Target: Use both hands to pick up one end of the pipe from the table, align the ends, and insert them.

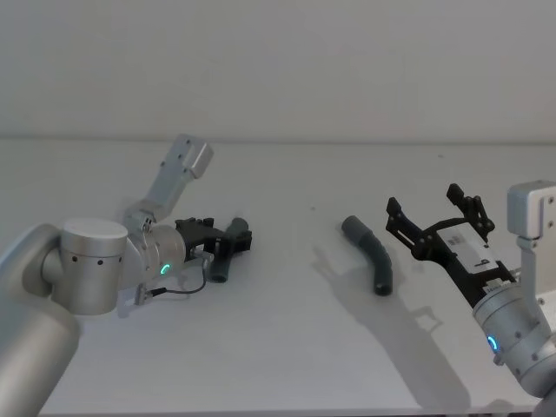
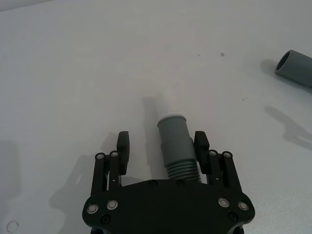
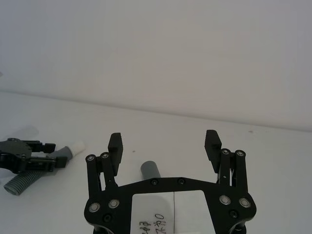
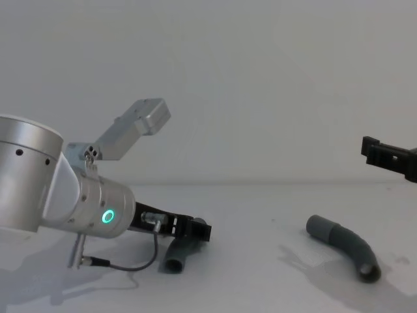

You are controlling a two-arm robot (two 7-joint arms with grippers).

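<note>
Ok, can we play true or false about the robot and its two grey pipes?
1. The left gripper has a finger on each side of the short pipe piece. True.
2. The right gripper is holding the curved pipe piece. False: it is open and off the piece, which lies on the table.
3. The two pipe pieces are already pushed together. False: they lie well apart, the short one on the robot's left and the curved one on its right.
4. The short pipe piece ends in a whitish tip. True.
</note>
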